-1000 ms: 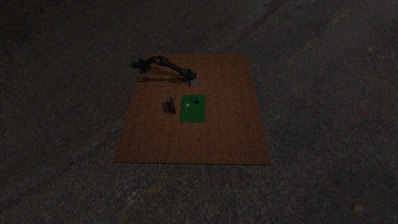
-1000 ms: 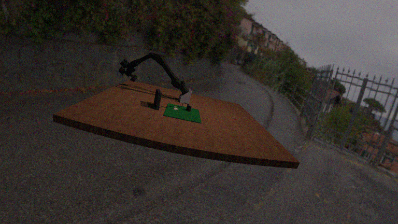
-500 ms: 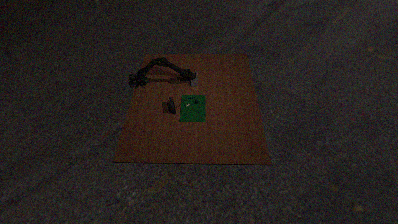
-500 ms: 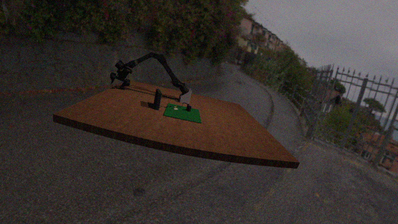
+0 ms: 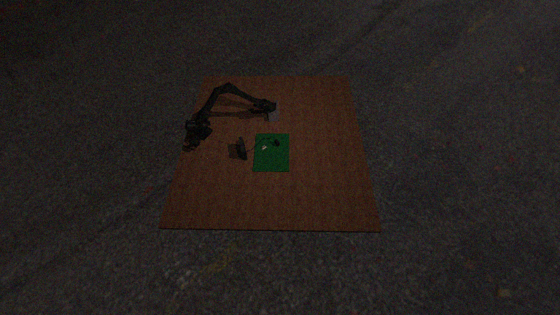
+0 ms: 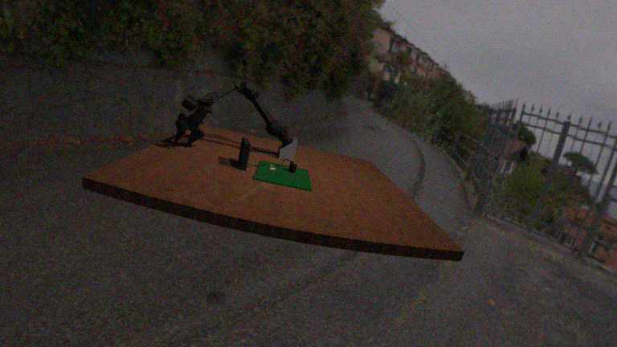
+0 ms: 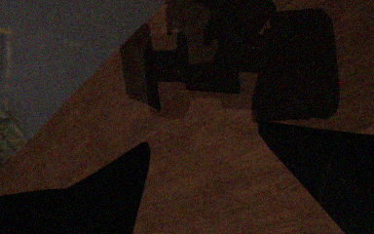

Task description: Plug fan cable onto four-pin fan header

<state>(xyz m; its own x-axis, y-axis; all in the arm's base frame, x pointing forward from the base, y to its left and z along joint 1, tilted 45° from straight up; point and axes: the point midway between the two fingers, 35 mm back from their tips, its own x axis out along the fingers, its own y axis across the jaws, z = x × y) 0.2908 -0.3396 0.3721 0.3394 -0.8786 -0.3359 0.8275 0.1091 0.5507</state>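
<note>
The fan [image 5: 241, 149] [image 6: 244, 154] looks like a dark upright slab left of the green board [image 5: 271, 162] [image 6: 283, 181]. A thin dark cable runs from it over the board's back part, towards a small black block [image 5: 276, 142] [image 6: 292, 168]. Small white parts [image 5: 264, 147] [image 6: 271, 167] stand near the board's back left; plug and four-pin header are too small and dark to tell apart. My gripper [image 5: 197, 132] [image 6: 187, 137] [image 7: 204, 136] is open and empty, low over the table's far left, away from fan and board.
The wooden table [image 5: 321, 187] [image 6: 359, 215] bears everything; its left edge is near my gripper. The arm's base stands by a pale grey plate [image 5: 273, 115] [image 6: 288, 149] behind the board. The wrist view shows dark shapes, partly shadows, beyond the fingers.
</note>
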